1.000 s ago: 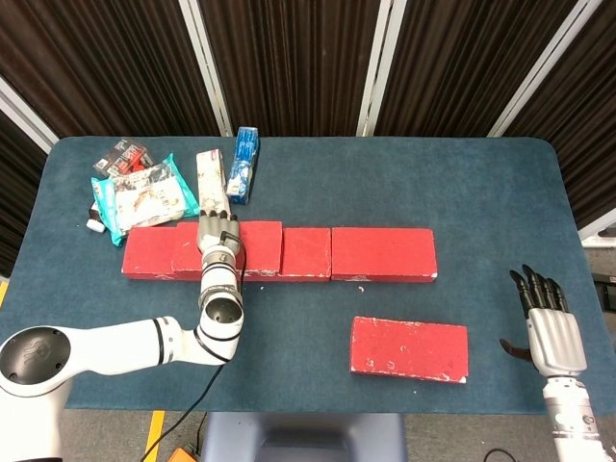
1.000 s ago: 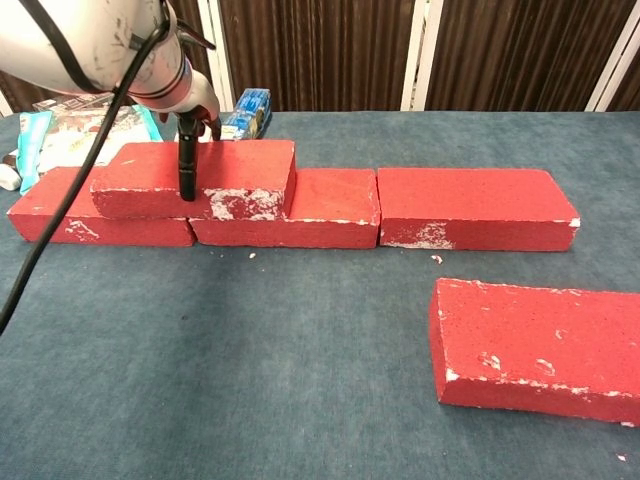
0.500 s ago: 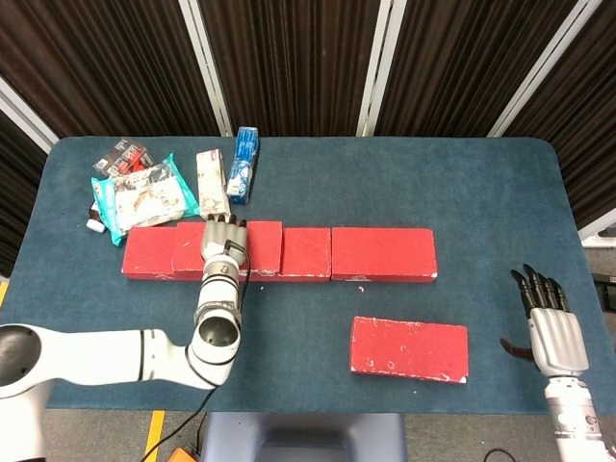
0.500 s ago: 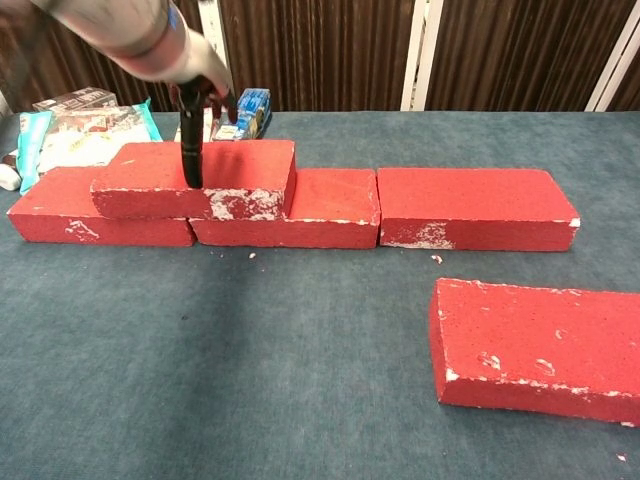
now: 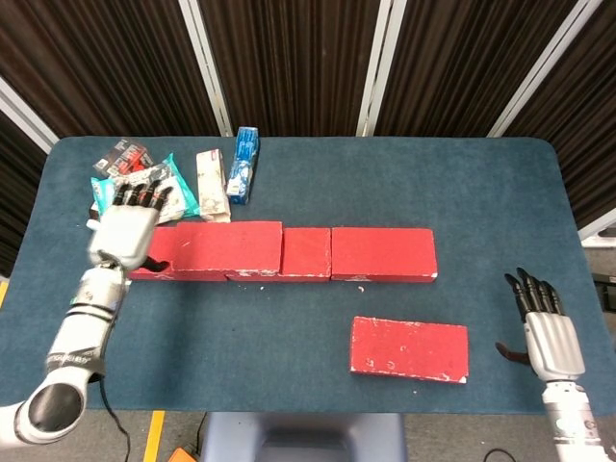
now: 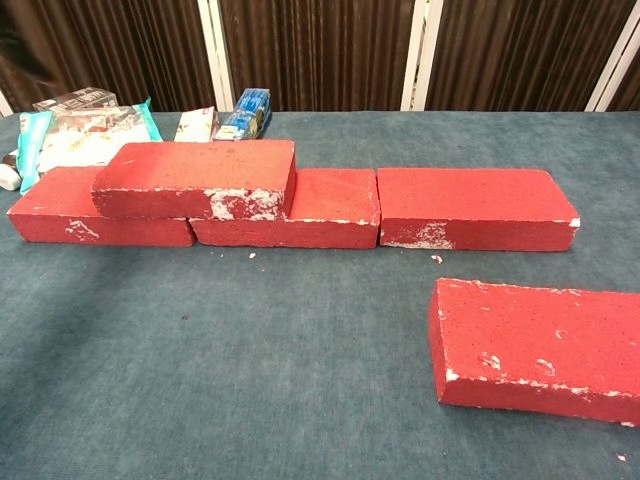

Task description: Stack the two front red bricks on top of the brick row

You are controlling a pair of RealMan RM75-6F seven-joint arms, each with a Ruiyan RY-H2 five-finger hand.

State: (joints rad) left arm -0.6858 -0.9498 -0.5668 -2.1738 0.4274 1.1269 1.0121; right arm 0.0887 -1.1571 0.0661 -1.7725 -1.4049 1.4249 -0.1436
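A: Left hand (image 5: pixel 125 234) is off the stacked brick (image 6: pixel 195 178) now. Half a second back it lay on top of it; now it hangs at the left end of the row (image 6: pixel 300 212), fingers spread, nothing in them.

B: The brick itself?

A: Sits on the row's left part, bridging the joint of the two left bricks. Same place in the chest view as before the hand left, so the release did not shift it. First brick placed, I judge.

B: The second?

A: Front brick (image 5: pixel 409 348) lies flat near the table's (image 5: pixel 500 192) front edge, right of centre, well apart from the row. Untouched.

B: Right hand?

A: Right hand (image 5: pixel 551 330) hovers right of that brick, close to the near right corner, fingers straight and apart, empty. Hardly moved across the second.

B: Next?

A: Probably the right hand takes the front brick and sets it on the row's right part. Snack packets (image 5: pixel 144 188) far left are no part of it.
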